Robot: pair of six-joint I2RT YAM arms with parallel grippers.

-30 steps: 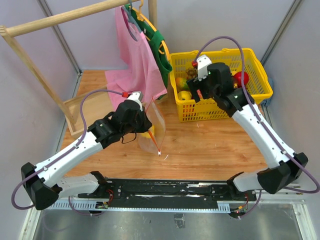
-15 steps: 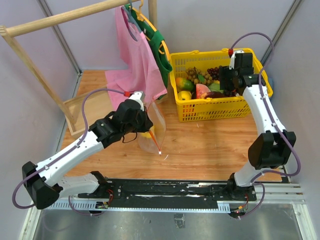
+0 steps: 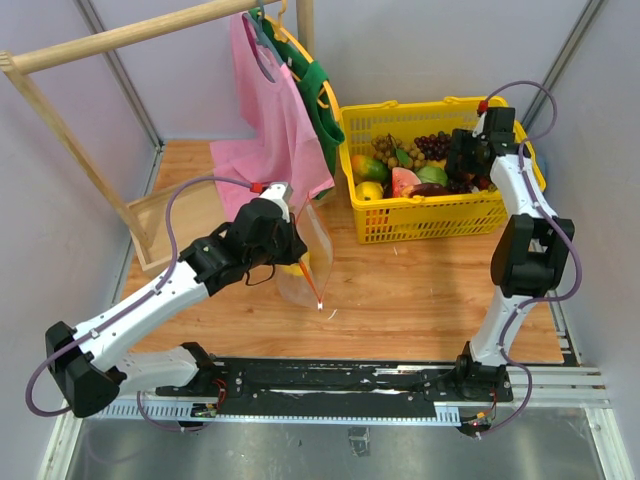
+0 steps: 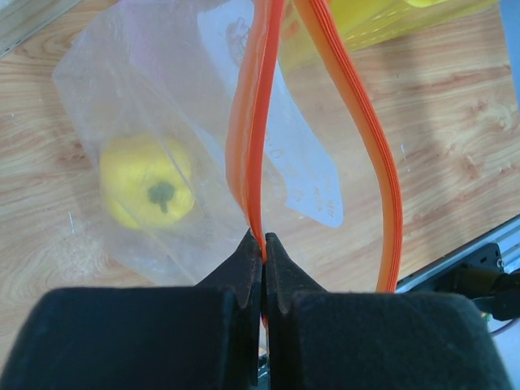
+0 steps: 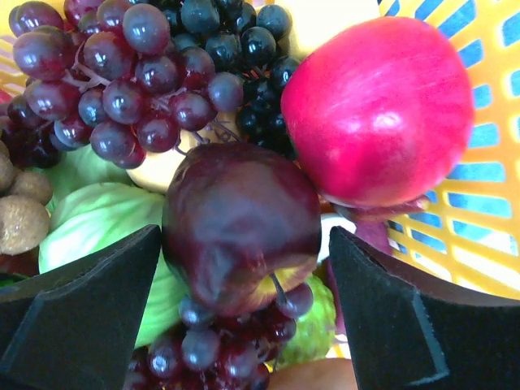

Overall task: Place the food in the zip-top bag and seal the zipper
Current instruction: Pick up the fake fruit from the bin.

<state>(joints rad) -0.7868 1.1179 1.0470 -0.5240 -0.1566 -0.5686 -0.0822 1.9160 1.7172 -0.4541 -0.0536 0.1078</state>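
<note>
My left gripper is shut on one side of the red-orange zipper and holds the clear zip-top bag up with its mouth open. The zipper's other side bows away. A yellow pepper lies inside the bag. My right gripper is open, low in the yellow basket, with one finger on each side of a dark red apple. A bright red apple lies just beside it. A mango and other food lie in the basket.
Dark grape bunches and green pieces crowd round the dark apple. Pink and green clothes hang from a wooden rack at the back left. A wooden tray lies left of the bag.
My right arm swung from the basket's left-middle to its right side and went down among the fruit. My left gripper and the bag stayed put.
</note>
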